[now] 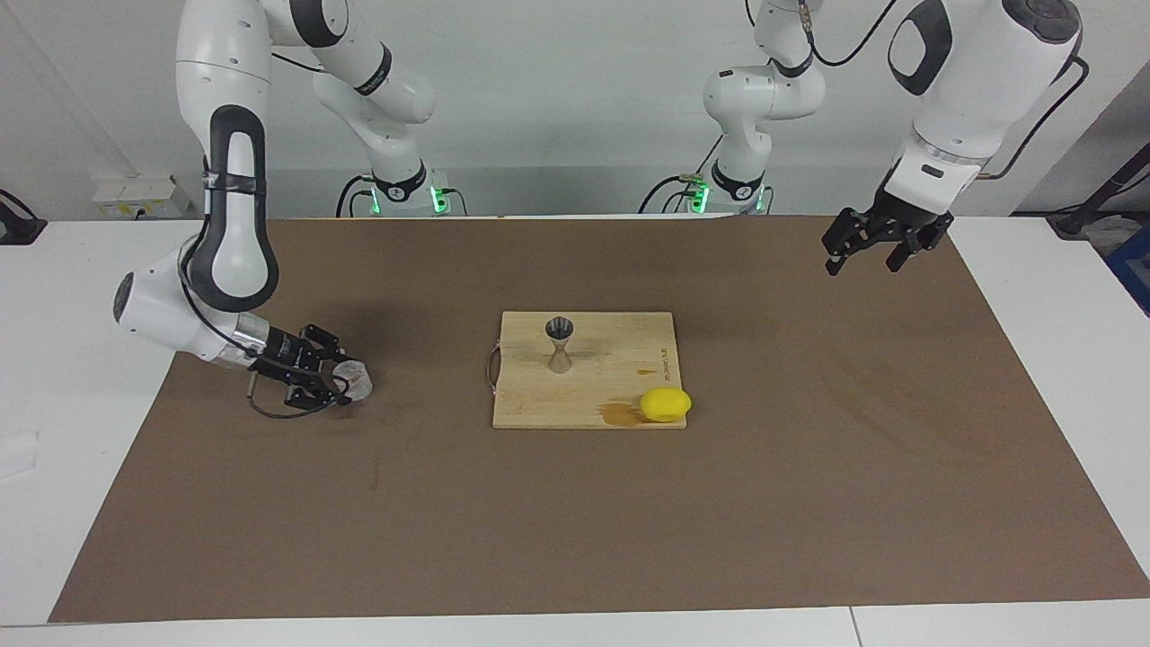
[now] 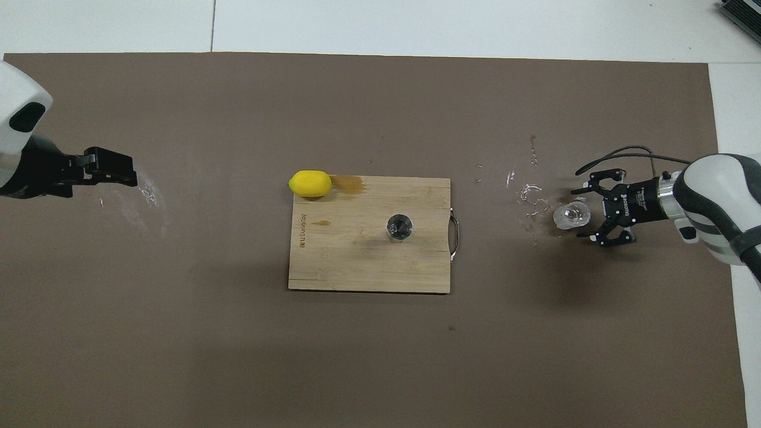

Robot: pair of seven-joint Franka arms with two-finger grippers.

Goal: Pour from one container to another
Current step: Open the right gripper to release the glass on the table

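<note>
The clear glass cup (image 1: 357,380) (image 2: 571,215) rests on the brown mat toward the right arm's end of the table. My right gripper (image 1: 336,381) (image 2: 587,214) is low over the mat with its fingers spread on either side of the cup, open and no longer pressing it. The metal jigger (image 1: 559,344) (image 2: 399,227) stands upright on the wooden cutting board (image 1: 620,368) (image 2: 357,261). My left gripper (image 1: 864,259) (image 2: 122,172) hangs open and empty in the air over the mat at the left arm's end.
A yellow lemon (image 1: 666,404) (image 2: 310,183) sits on the board's corner beside a wet stain. Spilled droplets (image 2: 529,193) lie on the mat between the cup and the board. The brown mat (image 1: 575,521) covers most of the table.
</note>
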